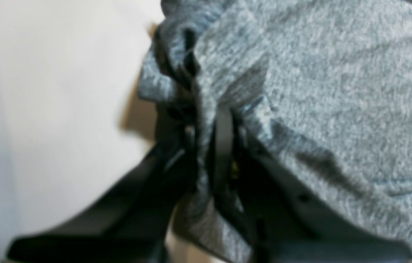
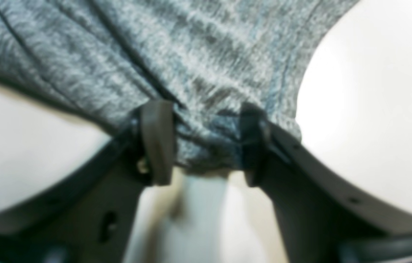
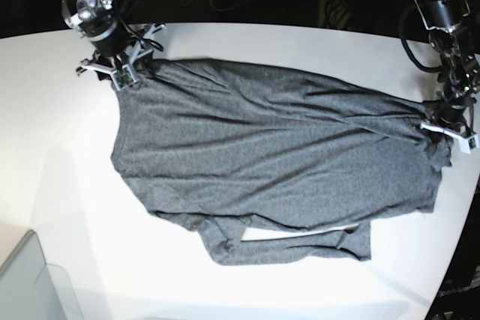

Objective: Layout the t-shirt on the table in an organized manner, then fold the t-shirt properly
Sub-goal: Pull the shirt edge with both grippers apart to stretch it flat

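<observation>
Grey shirt [image 3: 277, 155] lay spread mid-tabletop [image 3: 60, 185]. Left hand [image 1: 209, 146] pinched its 3 o'clock edge; right hand [image 2: 200, 146], jaws apart, straddled the 10 o'clock corner w/o clamping. Best to grip fully, then pull taut evenly.

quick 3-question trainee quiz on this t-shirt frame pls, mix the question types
1. True or false: the t-shirt lies wholly folded in a neat square on the table.
2. Which tool has cloth bunched tight between closed fingers? A) left tool B) right tool C) neither
3. In the right wrist view, what lies between that tool's fingers?

Key:
1. False: it is spread wide and wrinkled, with its lower edge doubled over in the base view.
2. A. The right tool's fingers stand apart.
3. An edge of the t-shirt, with the fingers either side of it.
</observation>
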`<state>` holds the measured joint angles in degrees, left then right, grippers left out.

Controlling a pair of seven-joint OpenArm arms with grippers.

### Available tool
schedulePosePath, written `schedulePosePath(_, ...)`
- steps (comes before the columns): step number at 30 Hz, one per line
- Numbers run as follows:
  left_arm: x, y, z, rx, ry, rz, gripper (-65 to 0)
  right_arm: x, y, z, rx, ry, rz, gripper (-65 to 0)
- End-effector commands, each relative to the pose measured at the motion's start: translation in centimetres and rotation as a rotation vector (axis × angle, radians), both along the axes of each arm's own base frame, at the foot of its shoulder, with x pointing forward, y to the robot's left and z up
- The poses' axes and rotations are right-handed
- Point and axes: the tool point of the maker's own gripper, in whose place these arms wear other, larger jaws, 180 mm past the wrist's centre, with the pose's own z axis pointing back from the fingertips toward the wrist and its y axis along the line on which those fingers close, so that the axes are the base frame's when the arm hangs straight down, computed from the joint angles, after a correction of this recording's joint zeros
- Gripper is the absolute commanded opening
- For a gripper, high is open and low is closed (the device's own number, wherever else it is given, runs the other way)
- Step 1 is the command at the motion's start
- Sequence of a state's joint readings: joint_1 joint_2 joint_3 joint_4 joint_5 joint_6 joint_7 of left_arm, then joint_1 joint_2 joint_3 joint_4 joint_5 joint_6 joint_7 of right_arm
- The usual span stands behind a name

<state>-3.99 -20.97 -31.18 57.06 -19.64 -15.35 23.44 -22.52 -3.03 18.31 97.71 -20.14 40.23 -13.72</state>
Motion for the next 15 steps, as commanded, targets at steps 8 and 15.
schedulePosePath(8,-1.0,0.7,-0.6,0.019,0.062,0.003,-65.0,0.5,-0.4,0.6,-0.021,-0.019,-0.001,-54.1)
schedulePosePath(15,-1.0,0.7,-0.6,0.021,0.062,0.003,-65.0,2.6,-0.5,2.7,-0.033,-0.093,0.004,-54.7)
